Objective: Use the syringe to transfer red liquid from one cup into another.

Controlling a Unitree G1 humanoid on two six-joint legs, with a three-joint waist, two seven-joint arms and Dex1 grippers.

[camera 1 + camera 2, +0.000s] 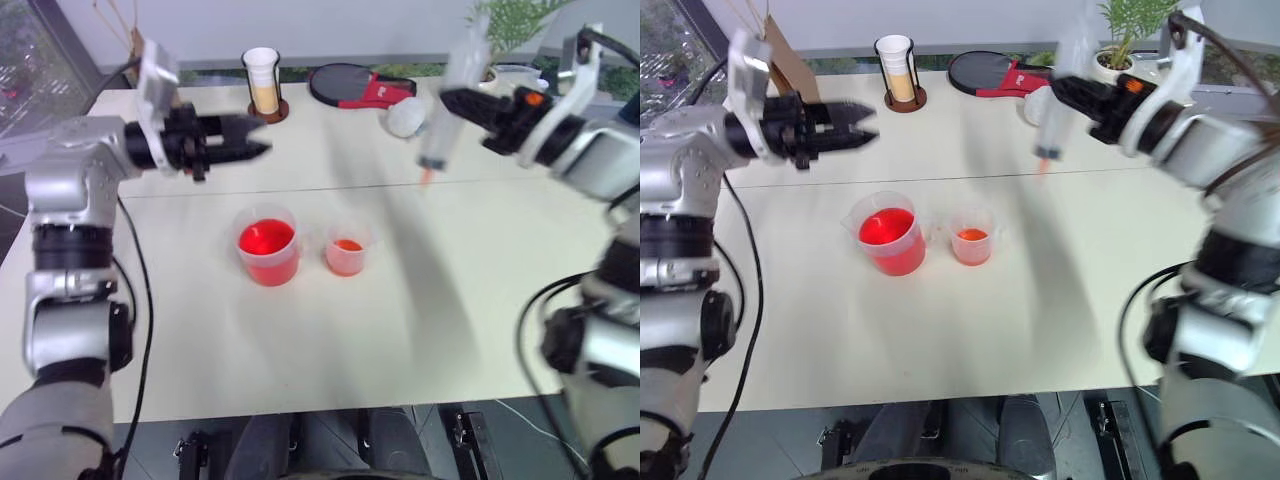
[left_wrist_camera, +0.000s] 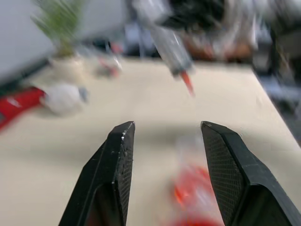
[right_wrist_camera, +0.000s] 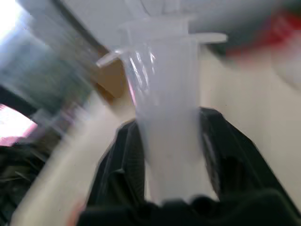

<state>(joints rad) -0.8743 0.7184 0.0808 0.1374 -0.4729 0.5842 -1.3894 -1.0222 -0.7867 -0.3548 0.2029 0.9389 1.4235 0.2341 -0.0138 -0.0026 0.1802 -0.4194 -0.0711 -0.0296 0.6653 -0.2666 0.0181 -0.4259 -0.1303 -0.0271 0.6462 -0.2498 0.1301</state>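
Right end effector (image 1: pixel 468 108) is clamped on the syringe (image 1: pixel 447 110), fingers on either side of the clear barrel as the right wrist view shows. The syringe hangs in the air over the far right part of the worktop (image 1: pixel 430 330), long axis close to upright with a slight lean, orange-pink tip down, plunger end up. The tip is clear of the surface and touches nothing. Key relation: both cups sit nearer the robot and toward its left of that tip. The larger beaker (image 1: pixel 268 245), vivid red, stands near the worktop's middle; the smaller cup (image 1: pixel 347 251), holding a little red liquid (image 1: pixel 348 246), is just beside it on the right-arm side, so it's the closer of the two to the syringe. The cups look apart, narrow gap. Judgement: if the draw is next, the tip has to come in over the smaller cup and down into the beaker, keeping the barrel near vertical. Can't tell how much liquid is in the barrel. Left end effector (image 1: pixel 262 140) is roughly half open, empty, pointing across toward the right arm, hovering above and beyond the beaker. It's the nearer arm to the beaker, but the right one carries the tool.
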